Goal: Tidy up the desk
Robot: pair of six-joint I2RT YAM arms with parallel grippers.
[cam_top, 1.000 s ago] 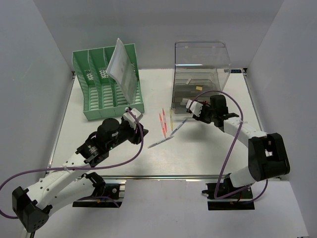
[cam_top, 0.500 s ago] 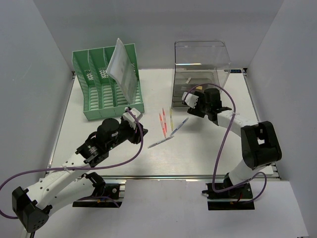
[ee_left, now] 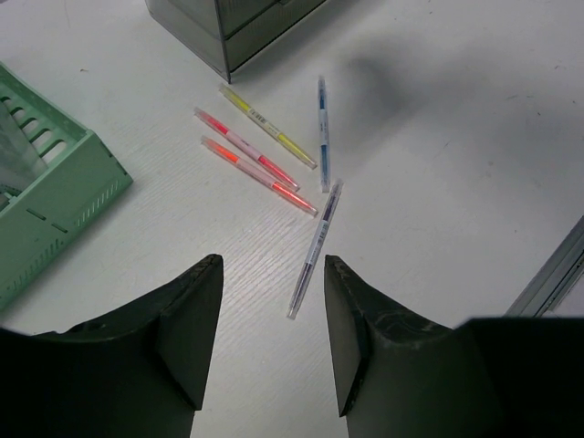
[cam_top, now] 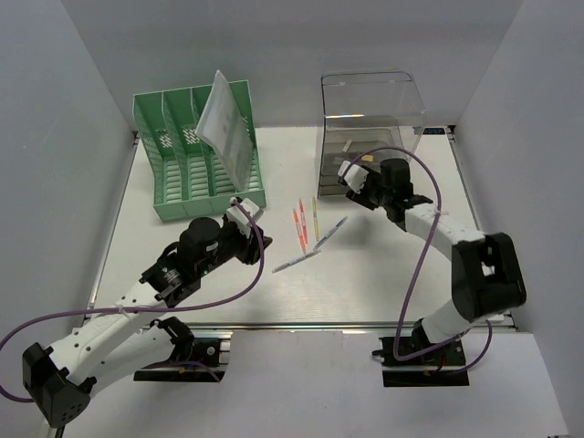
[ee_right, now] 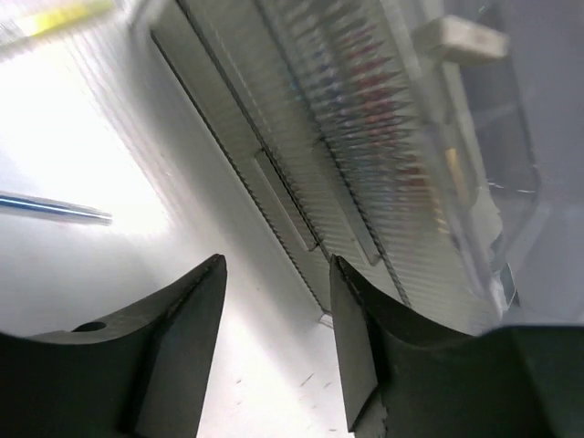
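Observation:
The white desk [cam_top: 383,274] holds several pens at its middle: a yellow one [ee_left: 267,139], a pink one [ee_left: 245,146], an orange-red one [ee_left: 258,175], a blue one [ee_left: 322,120] and a clear purple one [ee_left: 315,246]. My left gripper [ee_left: 272,265] hangs part open well above the desk, with the purple pen's near end lying a little ahead of its fingers; in the top view the left gripper [cam_top: 258,245] sits left of the pens. My right gripper [ee_right: 277,265] is open and empty, close in front of the clear drawer box [ee_right: 347,119]. In the top view the right gripper [cam_top: 350,189] is at the box's lower front.
A green slotted file rack [cam_top: 196,151] stands at the back left with a sheet of paper [cam_top: 225,128] leaning in it. The clear drawer box [cam_top: 370,128] stands at the back right. A metal rail [cam_top: 301,324] runs along the near edge. White walls enclose the sides.
My right gripper has moved back from the pens toward the drawer box front, and its jaws have changed width. The left arm and the pens have not moved.

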